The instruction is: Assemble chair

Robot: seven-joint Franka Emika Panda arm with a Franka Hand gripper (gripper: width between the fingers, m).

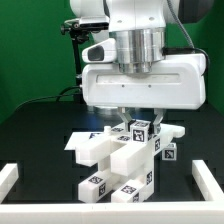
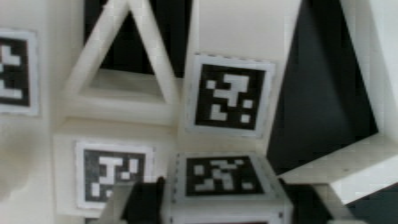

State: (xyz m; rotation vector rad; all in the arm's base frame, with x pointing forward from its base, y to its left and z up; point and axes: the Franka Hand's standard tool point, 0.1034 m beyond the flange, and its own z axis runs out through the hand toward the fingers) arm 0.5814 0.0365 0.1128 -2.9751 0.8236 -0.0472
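Note:
The chair lies as a cluster of chunky white tagged parts (image 1: 120, 160) on the black table, in the middle of the exterior view. My gripper (image 1: 137, 124) hangs straight over the cluster, its fingers reaching down around a small tagged block (image 1: 138, 129) at the top of the pile. In the wrist view that block (image 2: 221, 176) fills the gap between my dark fingers (image 2: 153, 203), and both press its sides; my gripper (image 2: 222, 205) is shut on it. A long tagged bar (image 2: 228, 95) runs away beyond the block. Another tagged part (image 2: 111, 165) lies beside it.
A low white border rail (image 1: 8, 180) runs along the exterior view's left, and its other side (image 1: 207, 180) along the right. A flat white slab (image 1: 92, 148) sticks out of the cluster toward the left. Cables (image 1: 72, 30) hang against the green backdrop.

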